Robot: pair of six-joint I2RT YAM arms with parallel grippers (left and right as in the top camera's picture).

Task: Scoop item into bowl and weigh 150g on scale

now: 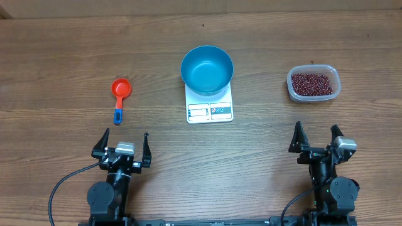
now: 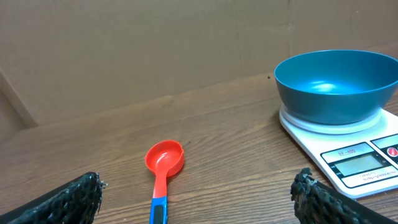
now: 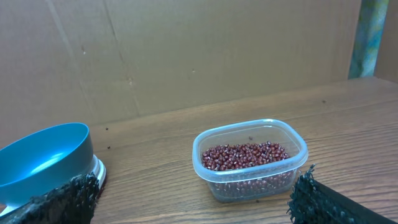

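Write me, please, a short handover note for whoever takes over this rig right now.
Grippers: the left gripper is open and empty, with the red scoop lying just ahead of it. The right gripper is open and empty, short of the clear tub.
Things: the beans lie in the tub; the blue bowl sits empty on the scale.
Done: nothing scooped.
Left: take the scoop, move beans into the bowl, check the weight.

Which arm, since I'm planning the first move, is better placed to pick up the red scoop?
Left. The red scoop lies just ahead of the open, empty left gripper, left of the scale. The right gripper, also open, faces the tub of beans beyond the scale.
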